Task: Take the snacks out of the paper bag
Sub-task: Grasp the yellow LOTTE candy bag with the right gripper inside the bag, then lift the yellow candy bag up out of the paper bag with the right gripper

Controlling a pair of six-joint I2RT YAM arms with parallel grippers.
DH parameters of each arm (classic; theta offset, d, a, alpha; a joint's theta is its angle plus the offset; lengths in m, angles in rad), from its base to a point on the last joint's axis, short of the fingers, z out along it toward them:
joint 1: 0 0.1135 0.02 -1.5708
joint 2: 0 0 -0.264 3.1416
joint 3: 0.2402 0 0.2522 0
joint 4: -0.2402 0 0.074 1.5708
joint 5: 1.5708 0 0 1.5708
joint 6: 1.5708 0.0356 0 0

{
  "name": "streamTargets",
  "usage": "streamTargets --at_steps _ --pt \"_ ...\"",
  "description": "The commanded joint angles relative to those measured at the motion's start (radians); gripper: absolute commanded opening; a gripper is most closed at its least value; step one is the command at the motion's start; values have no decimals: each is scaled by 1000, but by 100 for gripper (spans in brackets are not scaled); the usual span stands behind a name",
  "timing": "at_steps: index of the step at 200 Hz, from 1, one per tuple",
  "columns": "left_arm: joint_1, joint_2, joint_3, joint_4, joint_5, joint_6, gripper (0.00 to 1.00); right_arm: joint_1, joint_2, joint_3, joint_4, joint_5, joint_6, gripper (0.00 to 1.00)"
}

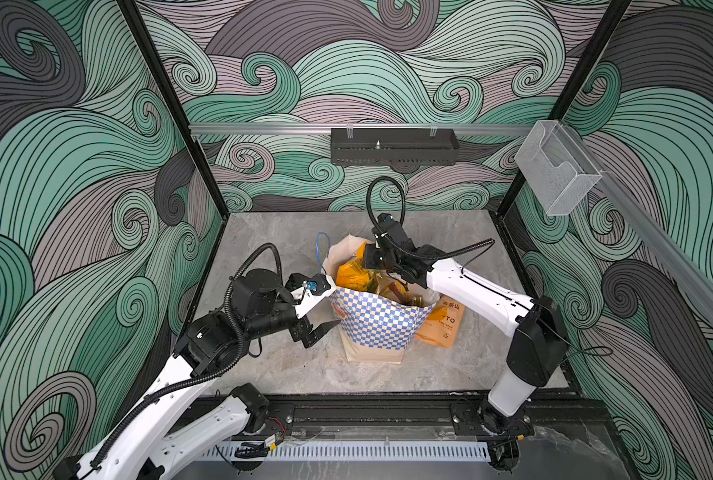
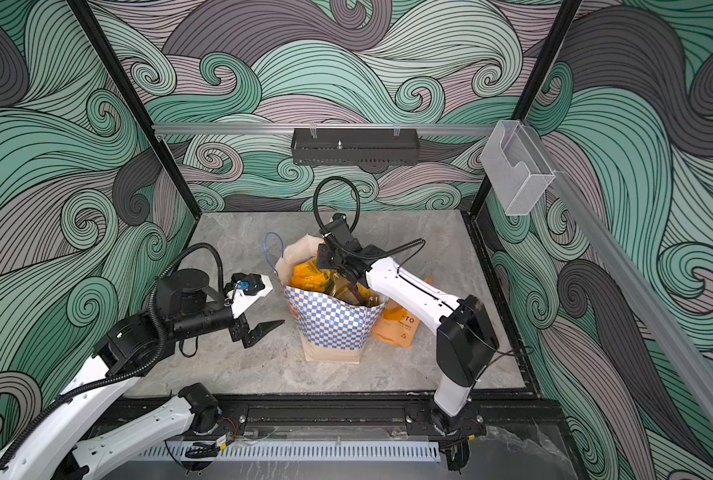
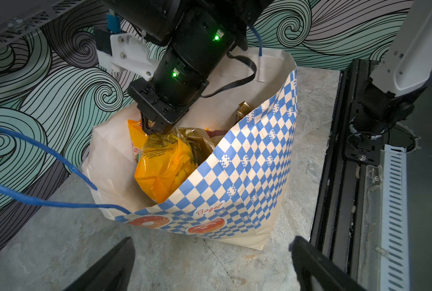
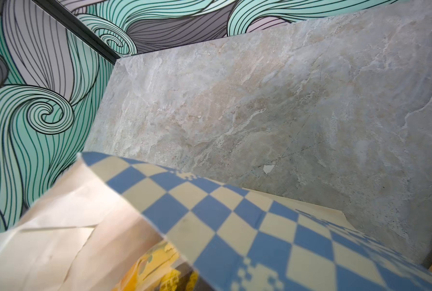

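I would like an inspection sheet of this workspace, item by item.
Surface: grey marble-look tabletop, one small white mark.
Job's things: paper bag upright and open; orange packet and golden-brown packet inside; orange pouch flat on the tabletop beside it.
Clutter: nothing seen.
Grippers: left gripper open, beside the bag; right gripper inside the bag, shut on the orange packet's top.
Cables: black conduit loops above the right wrist.
Surroundings: wave-pattern walls; black tray and clear holder on the rails.

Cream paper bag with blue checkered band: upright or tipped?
Upright: the cream checkered paper bag stands on its base on the grey table, mouth up.
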Motion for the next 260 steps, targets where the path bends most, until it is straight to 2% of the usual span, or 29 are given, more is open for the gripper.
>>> streamTargets --at_steps 1,81,134,182,260 --pt "-5 -11 10 49 -32 1 99 -7 -78 6 22 16 -4 0" --pt "-5 8 0 153 2 -27 99 -7 -176 25 21 16 -61 0" --pt "-5 -23 -8 210 52 -52 99 2 -230 69 22 -31 -80 0" --pt "-5 -67 -41 318 12 -134 99 30 -263 133 22 -35 -119 0" --pt "-6 -83 -17 381 36 -259 99 88 -272 313 22 -32 -185 0"
